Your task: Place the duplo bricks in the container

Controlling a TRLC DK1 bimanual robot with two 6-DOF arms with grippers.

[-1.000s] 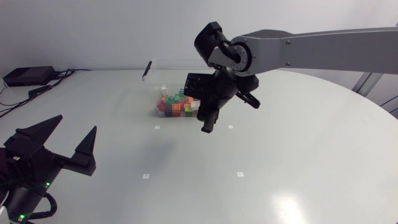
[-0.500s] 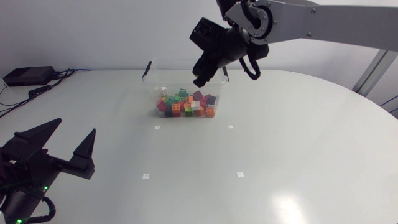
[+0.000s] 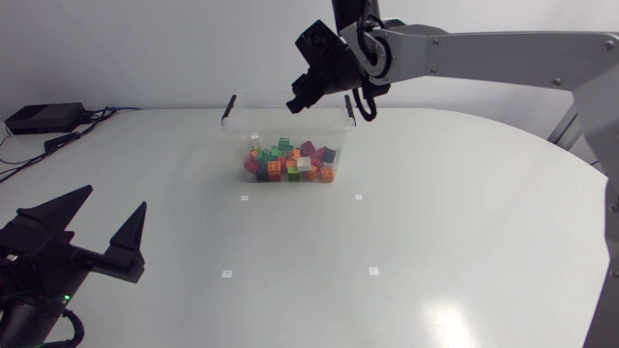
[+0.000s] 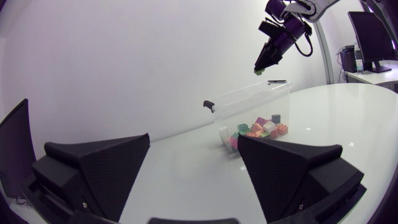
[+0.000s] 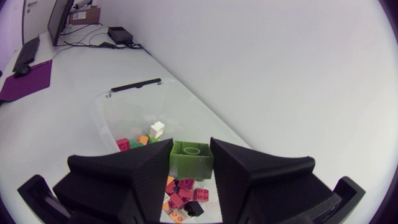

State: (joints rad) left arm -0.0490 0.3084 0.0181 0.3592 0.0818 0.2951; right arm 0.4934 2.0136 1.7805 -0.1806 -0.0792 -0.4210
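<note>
The right tool (image 3: 298, 99) has risen higher, to above the container (image 3: 235, 124), clamped on a green brick (image 5: 191, 158). It is best released once centred over the pile (image 3: 290, 164). The left tool (image 3: 119, 195) rests wide open, empty.

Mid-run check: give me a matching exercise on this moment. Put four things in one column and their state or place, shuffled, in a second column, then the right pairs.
Things
1. green duplo brick
2. left gripper
3. clear container
4. right gripper

States
A. open, holding nothing, raised over the near side of the table
B. standing on the table, with a heap of mixed-colour bricks inside
C. held in the air, pinched from two sides
D. shut, high above the container

Pairs: 1-C, 2-A, 3-B, 4-D
</note>
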